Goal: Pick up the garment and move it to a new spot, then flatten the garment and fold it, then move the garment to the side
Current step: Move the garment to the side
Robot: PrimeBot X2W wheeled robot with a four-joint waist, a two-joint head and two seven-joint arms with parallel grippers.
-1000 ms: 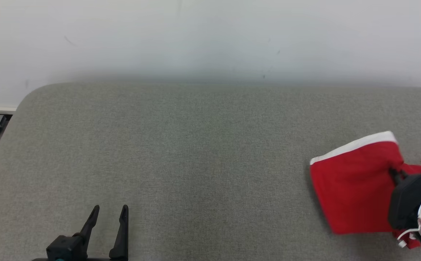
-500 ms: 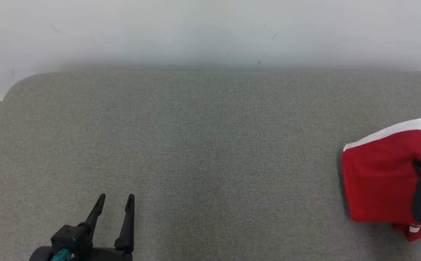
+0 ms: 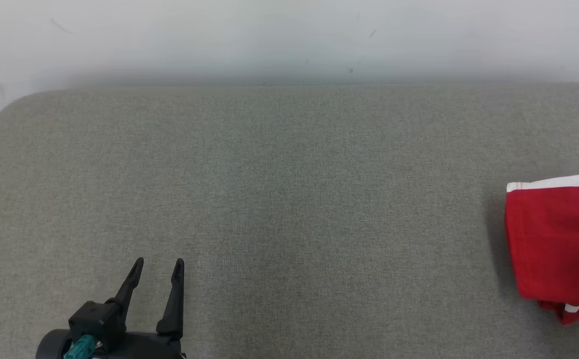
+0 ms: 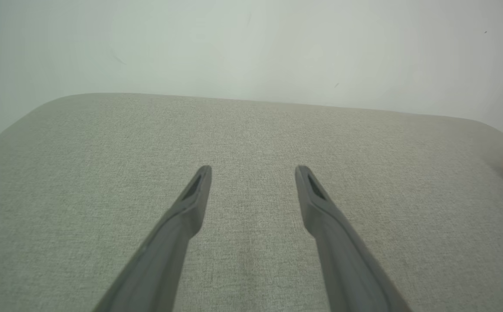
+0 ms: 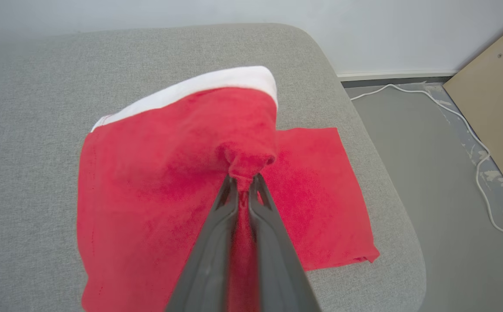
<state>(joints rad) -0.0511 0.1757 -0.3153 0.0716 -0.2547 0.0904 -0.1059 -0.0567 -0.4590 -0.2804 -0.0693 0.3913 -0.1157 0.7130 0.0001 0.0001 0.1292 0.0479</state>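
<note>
Right gripper [image 5: 243, 178] is pinched shut on a small bunched ridge of the red garment [image 5: 147, 195]. The rest of the cloth is spread under and to both sides of the fingers on the grey cushion [image 5: 26, 86], with the white band just beyond the tips. The cushion's edge is close on the right of the wrist view (floor and a white cable [image 5: 450, 112] past it). Looks like the move-aside step to me, so I'd keep the carry low and slow so the folds don't drag open, and set it down short of that edge. Left gripper [image 3: 157, 267] has its fingers apart and empty, well away from the cloth.
</note>
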